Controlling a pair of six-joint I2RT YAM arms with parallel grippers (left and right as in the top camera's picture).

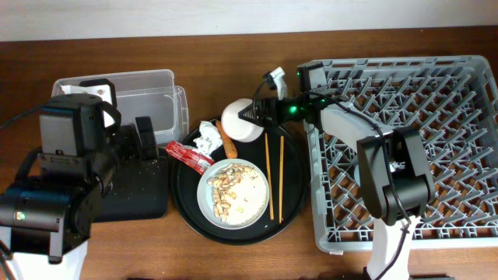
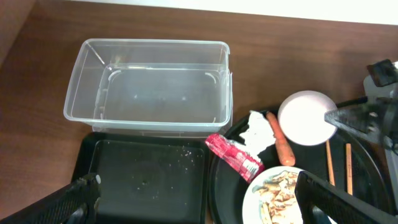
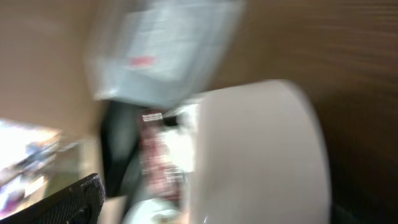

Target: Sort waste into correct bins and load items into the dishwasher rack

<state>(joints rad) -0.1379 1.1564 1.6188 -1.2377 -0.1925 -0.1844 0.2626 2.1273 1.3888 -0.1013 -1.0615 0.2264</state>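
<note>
The right gripper [image 1: 261, 114] reaches left from over the dishwasher rack [image 1: 327, 233] and meets the right edge of the white bowl [image 1: 241, 120], which is at the far rim of the round black tray [image 1: 294, 190]. The right wrist view is blurred, but the fingers are wide open, not clamped on the bowl. The left gripper [image 2: 198, 180] hangs with its fingers spread wide and empty above the shallow black tray [image 2: 143, 180], on the near side of the clear tub [image 2: 84, 93]. Risk: the bowl is smooth, glossy and round-walled, so a shallow hold on its rim may slip. A drop could land it on the plate [image 1: 255, 190] and scatter the beige crumbly scraps [image 1: 226, 187], or knock the carrot piece [image 1: 229, 140] and crumpled tissue [image 1: 208, 138] just to its left. A low carry may catch the rack's upright pegs. The thin wooden chopsticks [image 1: 269, 175] lie loose and would roll easily. The red wrapper [image 1: 189, 155] is creased foil lying across the round tray's left rim.
</note>
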